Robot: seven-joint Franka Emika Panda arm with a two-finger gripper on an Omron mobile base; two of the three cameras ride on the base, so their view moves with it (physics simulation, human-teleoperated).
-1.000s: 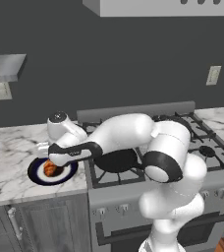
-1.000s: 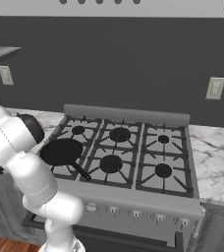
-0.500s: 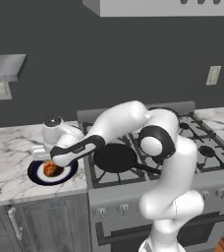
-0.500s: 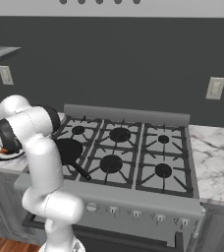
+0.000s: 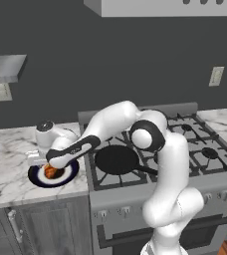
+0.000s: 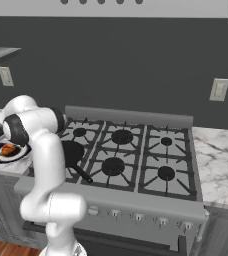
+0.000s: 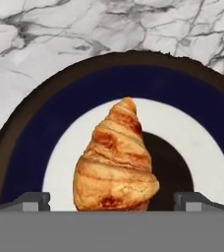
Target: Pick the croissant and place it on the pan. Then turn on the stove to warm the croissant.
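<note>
The golden-brown croissant point(image 7: 116, 162) lies on a round dark blue plate with a white ring point(image 7: 50, 123) on the marble counter left of the stove. My gripper point(image 7: 113, 202) is low over it and open, one fingertip point(image 7: 33, 201) on each side of the pastry with a small gap to each. From the left base view the gripper point(image 5: 52, 167) hangs right above the croissant point(image 5: 50, 173); the right base view shows the croissant point(image 6: 7, 150) at the far left. The black pan point(image 5: 116, 159) sits empty on the front left burner of the stove point(image 5: 185, 144), handle pointing right and forward.
My arm arches from the base over the stove's left side to the plate point(image 5: 68, 173). Small knobs point(image 6: 136, 218) line the stove front. Marble counter point(image 6: 218, 165) continues right of the stove. A grey shelf point(image 5: 3, 68) hangs on the wall above the left counter.
The arm's elbow has swung up over the stove, while the hand stayed over the plate and the croissant. The croissant and pan have not moved.
</note>
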